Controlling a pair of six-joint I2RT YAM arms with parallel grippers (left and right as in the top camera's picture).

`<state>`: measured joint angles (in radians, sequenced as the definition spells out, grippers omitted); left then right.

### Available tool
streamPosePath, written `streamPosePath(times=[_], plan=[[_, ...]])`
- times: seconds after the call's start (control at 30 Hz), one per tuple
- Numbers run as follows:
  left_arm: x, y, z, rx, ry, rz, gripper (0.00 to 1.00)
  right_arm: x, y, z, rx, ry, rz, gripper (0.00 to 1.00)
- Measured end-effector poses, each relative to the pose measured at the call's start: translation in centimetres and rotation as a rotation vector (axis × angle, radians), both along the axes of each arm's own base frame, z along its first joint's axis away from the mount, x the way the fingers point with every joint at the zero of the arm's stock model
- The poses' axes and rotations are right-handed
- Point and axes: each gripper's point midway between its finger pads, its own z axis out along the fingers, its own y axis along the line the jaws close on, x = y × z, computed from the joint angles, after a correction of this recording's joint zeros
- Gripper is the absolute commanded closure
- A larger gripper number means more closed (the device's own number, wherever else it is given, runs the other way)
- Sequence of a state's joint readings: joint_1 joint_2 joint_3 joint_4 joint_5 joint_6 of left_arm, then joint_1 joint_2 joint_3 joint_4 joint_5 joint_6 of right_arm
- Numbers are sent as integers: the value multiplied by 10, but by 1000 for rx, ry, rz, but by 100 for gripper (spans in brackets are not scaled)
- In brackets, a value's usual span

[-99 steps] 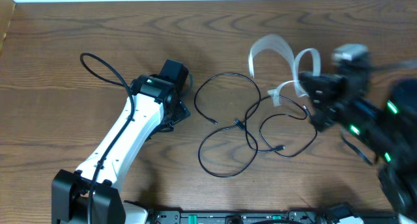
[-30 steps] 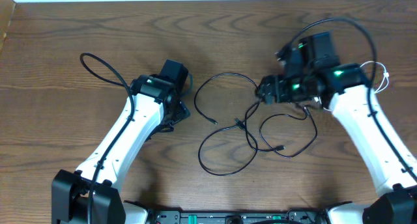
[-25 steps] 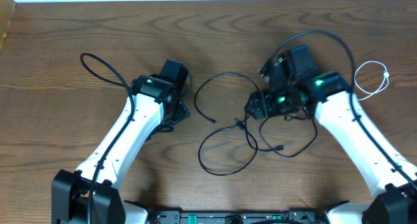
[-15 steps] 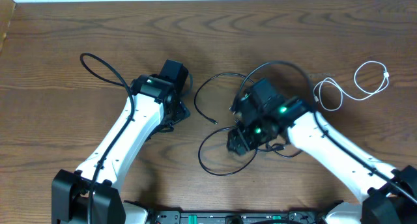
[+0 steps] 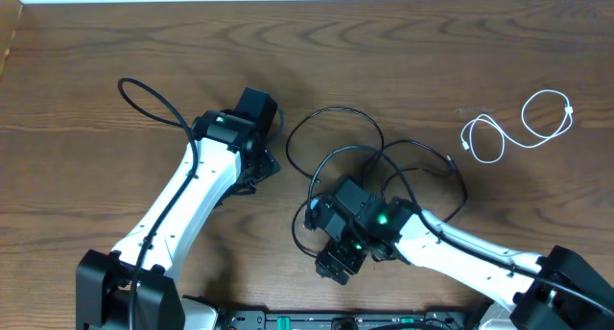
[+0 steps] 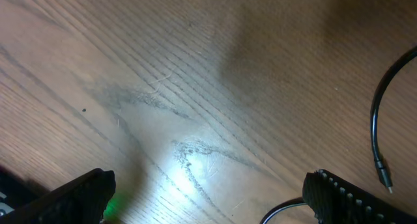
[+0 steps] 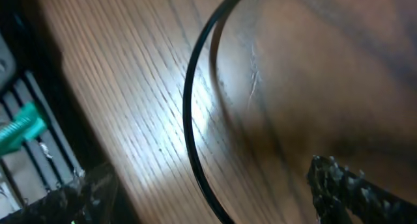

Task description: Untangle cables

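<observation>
Several thin black cables (image 5: 331, 112) lie looped over one another mid-table, partly hidden under my right arm. A white cable (image 5: 518, 133) lies apart at the back right in loose loops. My right gripper (image 5: 334, 263) hovers low over the near loop of the black tangle. Its jaws are open, and one black cable (image 7: 189, 120) runs between the fingers (image 7: 352, 191) without being pinched. My left gripper (image 5: 261, 167) rests left of the tangle, open over bare wood (image 6: 208, 198). A black cable end (image 6: 378, 139) lies just past its right finger (image 6: 365, 198).
The thick black wire (image 5: 144, 100) of the left arm arcs over the table at the back left. A black equipment rail (image 5: 336, 320) runs along the front edge, close to my right gripper, and shows at the left in the right wrist view (image 7: 19, 120).
My right arm swung from the back right to the front centre, over the black tangle. The white cable now lies by itself at the back right. The left arm stayed still.
</observation>
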<state>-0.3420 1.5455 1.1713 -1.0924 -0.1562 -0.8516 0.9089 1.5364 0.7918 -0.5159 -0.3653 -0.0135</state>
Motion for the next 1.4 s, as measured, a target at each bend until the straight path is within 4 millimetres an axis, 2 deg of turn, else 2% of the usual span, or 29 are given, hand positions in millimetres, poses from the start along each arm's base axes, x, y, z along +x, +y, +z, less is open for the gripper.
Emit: streamPosePath(times=[0.1,0.27,0.3,0.33,1.4], plan=[[0,0,0,0,0,0,2,-1,-3,-4,-10,-8,7,27],[0,0,0,0,0,0,2,1,-4,-4,-14,-22,13,39],[0,0,0,0,0,0,2,1,-4,-4,-14,-24,13,39],[0,0,0,0,0,0,2,1,-3,-4,-14,-24,13,1],[0,0,0,0,0,0,2,1,-4,-4,-18,-24,15,1]])
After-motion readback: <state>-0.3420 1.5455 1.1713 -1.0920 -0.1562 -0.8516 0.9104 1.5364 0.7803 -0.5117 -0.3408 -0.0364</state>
